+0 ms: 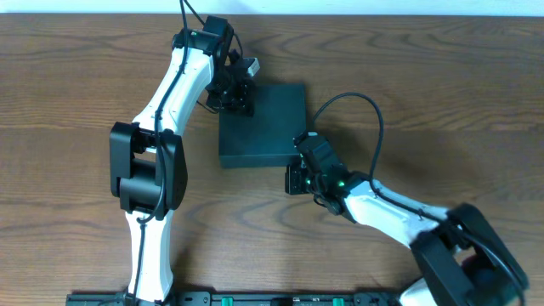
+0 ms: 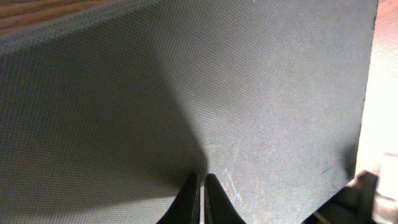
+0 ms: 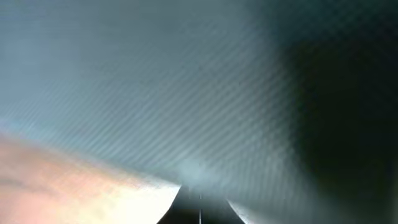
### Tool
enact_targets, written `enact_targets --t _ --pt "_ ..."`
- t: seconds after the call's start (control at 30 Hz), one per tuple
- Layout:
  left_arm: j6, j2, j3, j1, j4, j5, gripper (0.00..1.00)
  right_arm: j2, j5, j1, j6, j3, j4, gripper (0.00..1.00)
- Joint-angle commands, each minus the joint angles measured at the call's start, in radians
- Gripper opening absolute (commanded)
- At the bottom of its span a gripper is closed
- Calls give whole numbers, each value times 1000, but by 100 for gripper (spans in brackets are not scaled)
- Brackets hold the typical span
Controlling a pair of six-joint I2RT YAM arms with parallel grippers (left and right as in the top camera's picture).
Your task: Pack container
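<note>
Left gripper (image 2: 202,198), fingers together, rests on closed black box (image 1: 274,119) at its 11 o'clock corner; right gripper (image 3: 199,213), fingers likewise together, at 4 o'clock.

The overhead camera looks straight down from well above the brown wood-grain table (image 1: 76,85), taking in the whole matte black squarish cardboard box (image 1: 270,119). The left wrist camera faces that box's top at a slant from close by. The right wrist camera, seemingly closer still, shows the same black surface blurred.
</note>
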Motion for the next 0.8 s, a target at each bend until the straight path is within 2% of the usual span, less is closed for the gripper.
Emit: enact_targets --t 0.0,0.17,0.37,0.43,0.5,0.57,0.6,0.63,0.67,0.7,0.77 --pt "-4 -6 -19 15 -9 -49 6 -156 -13 -3 -57 71 -95 2" --pt "-4 -130 -14 34 5 -51 6 -443 42 -53 -198 145 -313 2" --pt "-3 -402 -14 45 -10 -84 6 -800 42 -137 -209 176 -416 2" --pt "-3 -504 -14 45 -49 -84 6 -906 79 -149 -209 176 -417 9" --pt "1 -594 -14 45 -77 -84 6 -985 130 -154 -209 176 -424 22" --pt "6 -683 -14 45 -95 -85 6 -1038 138 -154 -209 176 -427 40" --pt "11 -723 -14 45 -103 -86 8 -1057 138 -154 -208 176 -429 59" --pt "11 -759 -14 45 -111 -90 27 -1073 135 -154 -208 176 -433 81" --pt "11 -786 -14 45 -118 -98 63 -1081 135 -154 -208 176 -439 99" --pt "11 -818 -14 45 -129 -116 95 -1085 134 -154 -208 176 -442 99" --pt "3 -857 -14 45 -162 -132 95 -1083 117 -154 -208 175 -468 99"
